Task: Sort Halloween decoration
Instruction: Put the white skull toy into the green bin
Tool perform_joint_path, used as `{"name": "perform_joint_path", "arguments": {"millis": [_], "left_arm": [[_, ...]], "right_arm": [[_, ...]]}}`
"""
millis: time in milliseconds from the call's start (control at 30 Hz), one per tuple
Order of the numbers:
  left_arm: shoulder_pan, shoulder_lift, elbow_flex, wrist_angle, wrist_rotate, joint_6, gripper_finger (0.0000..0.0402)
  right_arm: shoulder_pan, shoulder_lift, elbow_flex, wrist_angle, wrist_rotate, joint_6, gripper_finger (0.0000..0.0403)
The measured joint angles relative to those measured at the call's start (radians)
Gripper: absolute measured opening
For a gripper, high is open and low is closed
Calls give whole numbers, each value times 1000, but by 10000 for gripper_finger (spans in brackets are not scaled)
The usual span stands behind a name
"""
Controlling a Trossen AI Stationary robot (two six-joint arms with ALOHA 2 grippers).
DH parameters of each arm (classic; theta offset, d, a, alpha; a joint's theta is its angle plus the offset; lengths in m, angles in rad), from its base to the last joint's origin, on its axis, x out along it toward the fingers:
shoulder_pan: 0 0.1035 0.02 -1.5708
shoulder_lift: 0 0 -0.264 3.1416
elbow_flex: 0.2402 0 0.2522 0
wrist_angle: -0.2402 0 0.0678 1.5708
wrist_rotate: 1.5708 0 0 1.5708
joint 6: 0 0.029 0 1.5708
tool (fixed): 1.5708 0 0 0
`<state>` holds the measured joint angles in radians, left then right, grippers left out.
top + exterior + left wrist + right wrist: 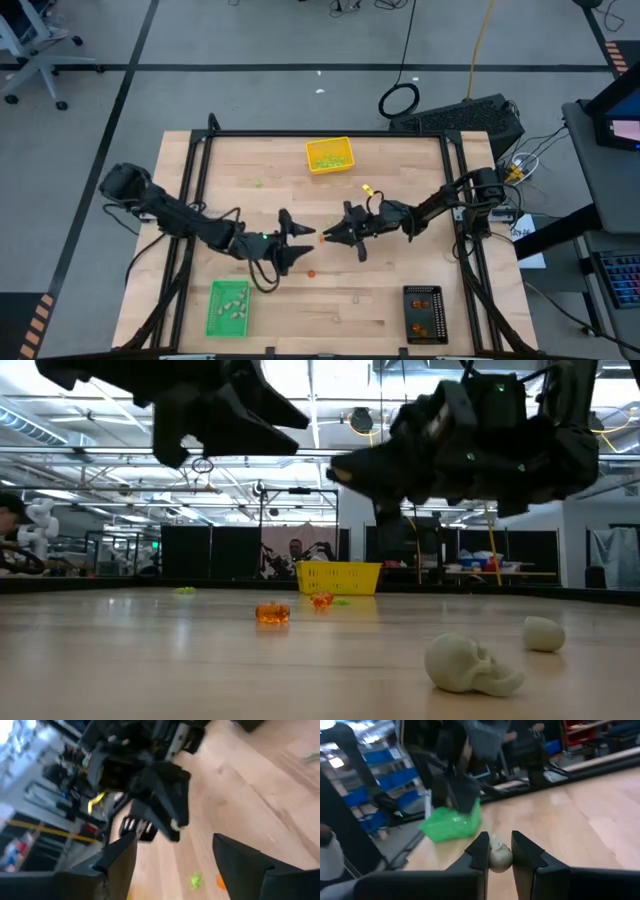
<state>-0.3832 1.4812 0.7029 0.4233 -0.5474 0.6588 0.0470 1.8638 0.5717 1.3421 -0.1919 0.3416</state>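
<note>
A pale skull is pinched by the right gripper, seemingly for handover; the left gripper is held spread, empty, opposite.

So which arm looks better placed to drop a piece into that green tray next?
Probably the right: its gripper already pinches a pale skull piece, and the green tray lies ahead. The left gripper is open and empty.

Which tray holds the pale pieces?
The green tray, at the table's near left corner by the left arm; the yellow holds green pieces, the black orange.
</note>
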Motion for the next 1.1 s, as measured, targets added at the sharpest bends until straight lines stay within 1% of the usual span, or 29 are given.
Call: {"name": "perform_joint_path", "arguments": {"millis": [133,200,333,467,600,700,833,900,1000,1100], "left_arm": [[-3,77,0,126,-2,128,262],[-3,105,0,183,-4,155,263],[-1,136,0,250,-37,161,263],[9,137,0,259,-13,162,254],[21,137,0,260,9,170,233],[39,137,0,259,61,186,217],[49,137,0,261,70,197,194],[49,137,0,276,78,217,180],[59,136,1,278,127,227,156],[72,136,1,276,133,221,130]], "right_arm": [[7,0,48,0,-35,17,34],[8,0,66,-1,-51,16,35],[8,-1,83,-12,-49,23,35],[8,-1,87,-17,-48,36,35],[8,-1,87,-18,-47,40,35],[7,-1,87,-17,-47,40,35],[7,-1,87,-16,-46,46,36],[7,-1,87,-15,-46,55,36],[7,-1,87,-15,-46,63,36],[7,-1,87,-14,-46,63,36]]}}
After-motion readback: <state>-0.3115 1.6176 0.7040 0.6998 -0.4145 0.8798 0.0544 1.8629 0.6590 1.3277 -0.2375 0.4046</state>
